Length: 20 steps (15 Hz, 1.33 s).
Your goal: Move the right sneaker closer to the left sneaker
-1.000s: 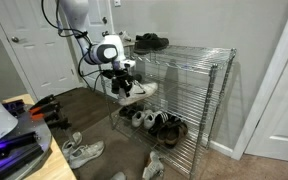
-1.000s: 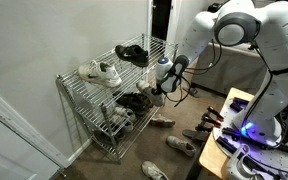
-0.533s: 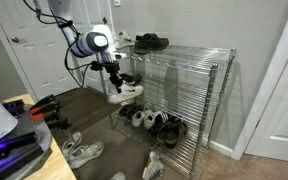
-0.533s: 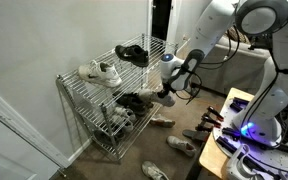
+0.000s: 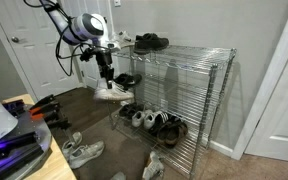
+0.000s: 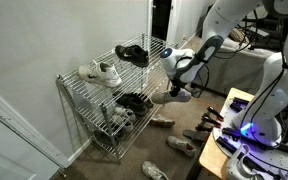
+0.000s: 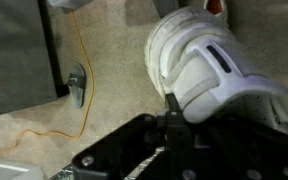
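Observation:
My gripper [image 5: 106, 78] is shut on a white low-top sneaker [image 5: 113, 92] with dark side markings. It holds the sneaker in the air just outside the wire shelf rack [image 5: 199, 70], level with the middle shelf. In the wrist view the sneaker [image 7: 199, 62] hangs over beige carpet, with a finger [image 7: 173, 112] pressed against its collar. It also shows in an exterior view [image 6: 177, 97] below the gripper [image 6: 182, 84]. A matching white sneaker [image 6: 102, 72] lies on the top shelf, well apart from the held one.
Black shoes [image 5: 151, 41] sit on the top shelf, also seen in an exterior view [image 6: 132, 54]. Several shoes [image 5: 154, 122] crowd the bottom shelf. Greyish sneakers [image 5: 82, 150] lie on the floor. An orange cable [image 7: 81, 60] crosses the carpet. A white door [image 5: 39, 50] stands behind the arm.
The arm has drawn back from the rack with the white sneaker in the gripper. The sneaker has left the middle shelf and now hangs outside the rack.

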Tool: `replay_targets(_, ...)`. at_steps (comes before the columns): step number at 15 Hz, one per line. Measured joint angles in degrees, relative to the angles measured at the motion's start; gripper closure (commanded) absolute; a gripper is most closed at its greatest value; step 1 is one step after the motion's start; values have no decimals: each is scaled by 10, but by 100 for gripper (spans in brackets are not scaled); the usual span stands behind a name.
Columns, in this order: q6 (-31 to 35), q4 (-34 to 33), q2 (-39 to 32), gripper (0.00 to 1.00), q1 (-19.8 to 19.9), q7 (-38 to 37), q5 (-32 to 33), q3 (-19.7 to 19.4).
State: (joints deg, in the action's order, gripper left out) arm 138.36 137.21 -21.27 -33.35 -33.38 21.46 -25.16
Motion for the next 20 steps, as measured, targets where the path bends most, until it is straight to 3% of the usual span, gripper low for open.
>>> replay_targets(3, -95, 3, 63, 96, 35, -30, 40, 45)
replay_targets(10, -236, 4, 185, 96, 178, -28, 33, 178)
replay_targets(15, -261, 11, 262, 96, 224, -19, 12, 235)
replay_targets(20, -259, 19, 340, 96, 247, 9, -38, 262)
